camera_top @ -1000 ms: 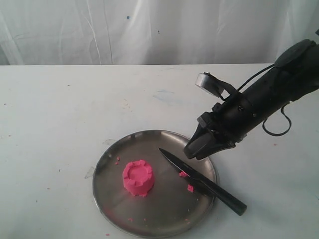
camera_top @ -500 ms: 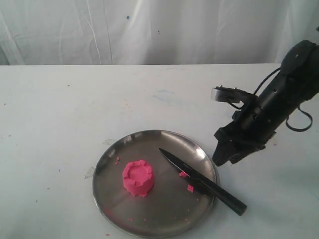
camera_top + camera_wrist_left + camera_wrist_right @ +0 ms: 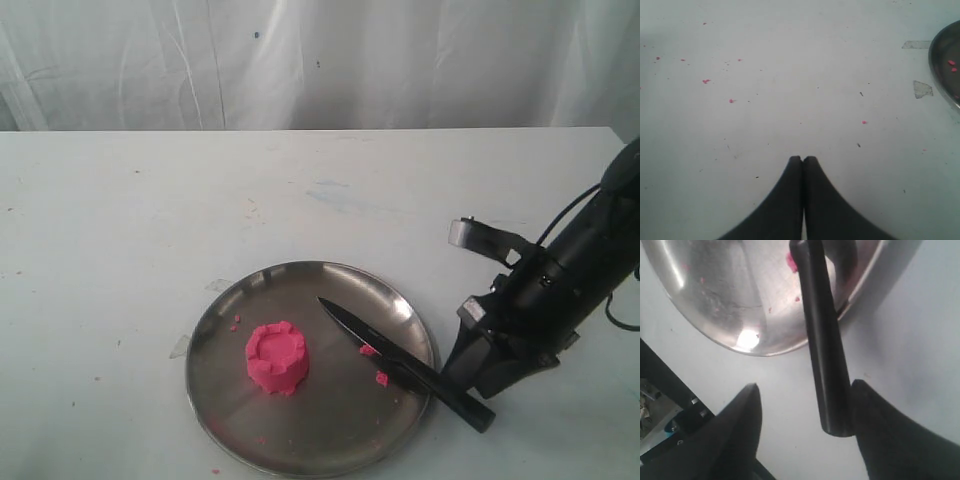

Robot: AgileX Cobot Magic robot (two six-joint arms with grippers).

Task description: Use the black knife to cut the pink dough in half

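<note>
**Carefully onto the handle: the right gripper lines up on the knife**

Seen from the exterior camera, the pink dough sits as one uncut round lump on the left part of the metal plate. The black knife lies slantwise, blade tip over the middle of the plate, handle crossing the rim and ending on the white table. The right gripper is low at that handle end; how far its jaws are apart is hard to read from this angle. The cut has not begun, so the step in hand looks to be picking up the knife.

Next, the left wrist camera shows the left gripper pressed fully together and holding nothing, over bare table dotted with pink crumbs, the plate's edge off to one side.

Finally, the right wrist camera shows the right gripper about half open, with the knife handle between the fingers but much nearer one of them, perhaps touching it. A good grasp probably calls for centring the handle first, then closing squarely across it, low enough to bite firmly, so the blade does not swivel or skid off the rim.
</note>
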